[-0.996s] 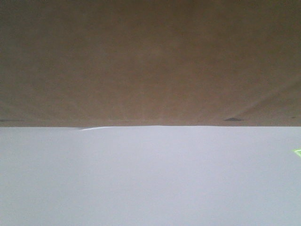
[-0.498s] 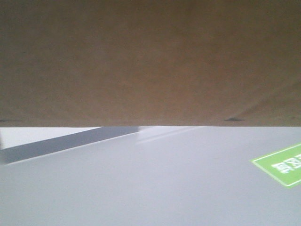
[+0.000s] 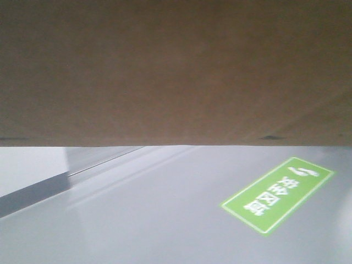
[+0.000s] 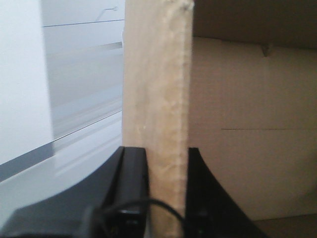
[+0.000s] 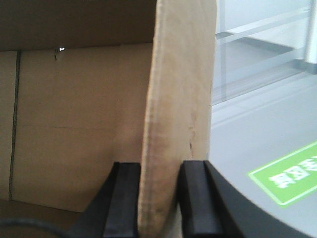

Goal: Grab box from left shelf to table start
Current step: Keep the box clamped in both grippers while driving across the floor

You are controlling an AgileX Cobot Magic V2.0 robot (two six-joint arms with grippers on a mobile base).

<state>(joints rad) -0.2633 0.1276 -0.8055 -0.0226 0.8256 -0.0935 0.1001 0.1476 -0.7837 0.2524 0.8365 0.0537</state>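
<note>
The box (image 3: 176,71), plain brown cardboard, fills the upper half of the front view and hangs above a grey floor. In the left wrist view my left gripper (image 4: 166,151) is shut on an upright cardboard flap (image 4: 156,74) of the box, one black finger on each side. The box's inner wall (image 4: 247,99) lies to the right of it. My right gripper (image 5: 158,166) is likewise shut on another flap (image 5: 183,74), with the box's inside to its left. The left shelf and the table are out of view.
A green floor sign with white lettering (image 3: 278,194) lies on the grey floor at the lower right, also seen beside the right gripper (image 5: 290,173). A white panel with a grey base (image 3: 27,170) stands at the left, next to a glass-like pane (image 4: 84,84).
The box keeps its place in the view while the background swings. The green floor sign has slid in from the right edge, and the white panel with its grey base has appeared at the left.
</note>
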